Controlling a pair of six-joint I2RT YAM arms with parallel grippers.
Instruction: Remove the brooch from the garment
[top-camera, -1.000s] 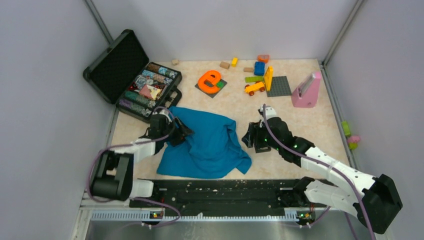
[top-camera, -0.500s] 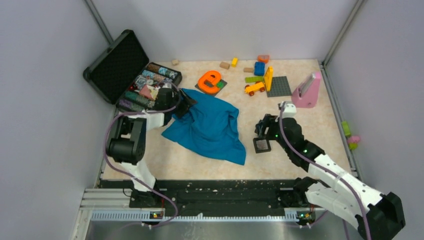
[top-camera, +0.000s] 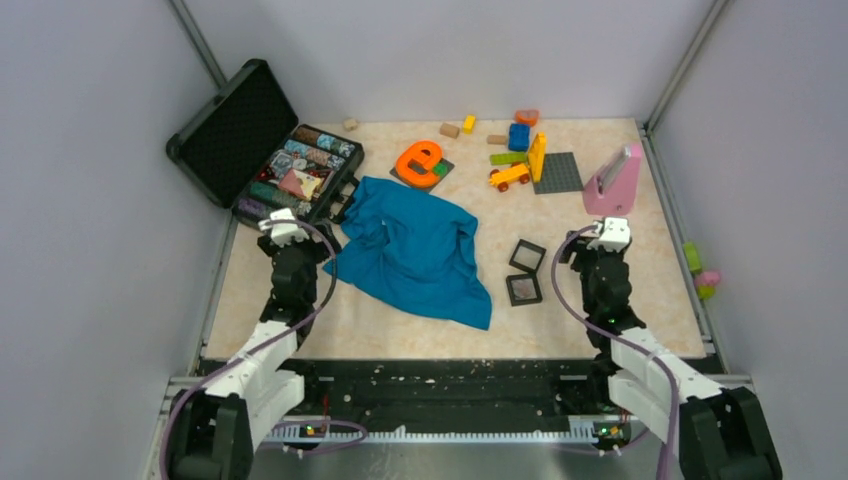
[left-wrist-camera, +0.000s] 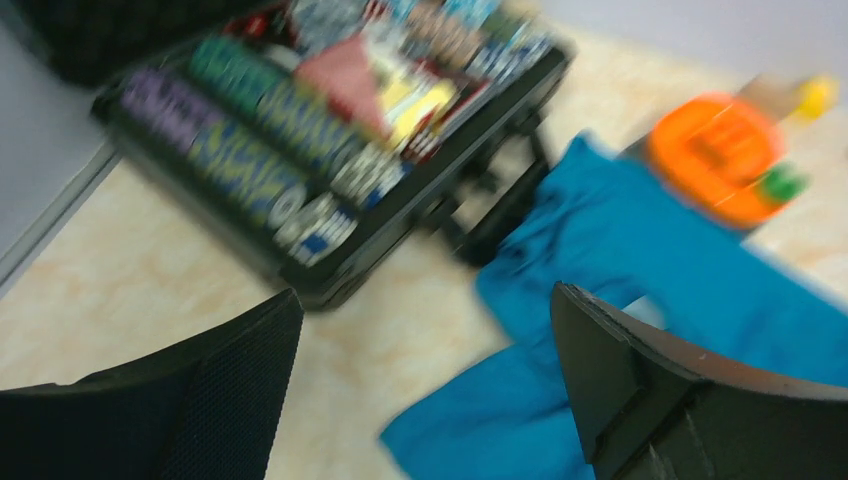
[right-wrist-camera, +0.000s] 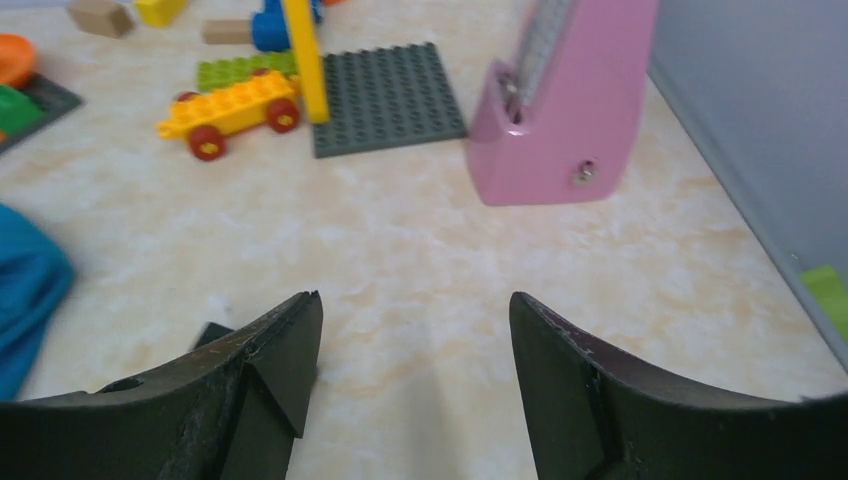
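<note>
The blue garment (top-camera: 415, 250) lies crumpled in the middle of the table; it also shows in the left wrist view (left-wrist-camera: 650, 250), blurred. I cannot make out the brooch in any view. Two small black square frames (top-camera: 527, 256) (top-camera: 523, 290) lie just right of the garment. My left gripper (top-camera: 292, 238) is open and empty, left of the garment's near-left corner (left-wrist-camera: 425, 300). My right gripper (top-camera: 600, 248) is open and empty over bare table, right of the frames (right-wrist-camera: 410, 310). A black frame corner (right-wrist-camera: 210, 335) shows by its left finger.
An open black case (top-camera: 295, 175) of coloured pieces stands at the back left. An orange letter (top-camera: 420, 157), toy bricks, a yellow car (top-camera: 510, 176) and a grey baseplate (top-camera: 557, 172) lie at the back. A pink stand (top-camera: 612, 180) is at the back right.
Both arms have moved apart toward the sides. The left gripper has let go of the garment's corner. The right gripper has left the black frames lying beside the garment.
</note>
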